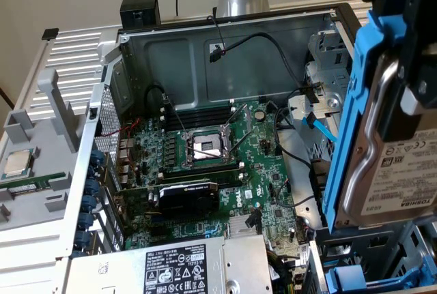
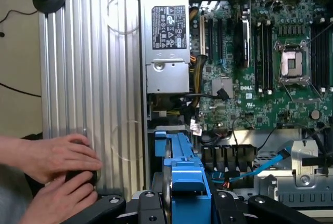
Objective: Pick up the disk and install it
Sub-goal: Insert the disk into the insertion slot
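Open computer case as backdrop, disk upright on edge above it, clamped within the end effector

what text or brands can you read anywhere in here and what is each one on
"TOSHIBA": on the white label of the disk, tilted slightly.
"DELL": in white on the green motherboard.
The rest of the disk's label is too small to read.
The black-and-white label on the power supply has symbols and fine print that are too small to read.
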Tool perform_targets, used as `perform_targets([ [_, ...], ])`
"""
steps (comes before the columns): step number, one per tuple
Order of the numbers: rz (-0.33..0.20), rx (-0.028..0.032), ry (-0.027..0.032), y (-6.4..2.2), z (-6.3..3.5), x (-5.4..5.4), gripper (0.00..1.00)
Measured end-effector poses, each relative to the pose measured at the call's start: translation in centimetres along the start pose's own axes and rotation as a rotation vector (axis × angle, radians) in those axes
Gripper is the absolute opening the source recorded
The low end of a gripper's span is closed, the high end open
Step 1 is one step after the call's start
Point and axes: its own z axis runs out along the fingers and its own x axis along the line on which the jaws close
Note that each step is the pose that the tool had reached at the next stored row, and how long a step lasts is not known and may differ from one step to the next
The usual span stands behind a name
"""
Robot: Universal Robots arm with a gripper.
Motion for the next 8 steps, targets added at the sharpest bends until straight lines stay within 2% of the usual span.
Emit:
perform_targets([
  [4,0.010,0.0000,0.0001,-0.21,0.63,0.06,0.37],
  [8,0.010,0.0000,0.0002,-0.20,0.63,0.07,0.37],
])
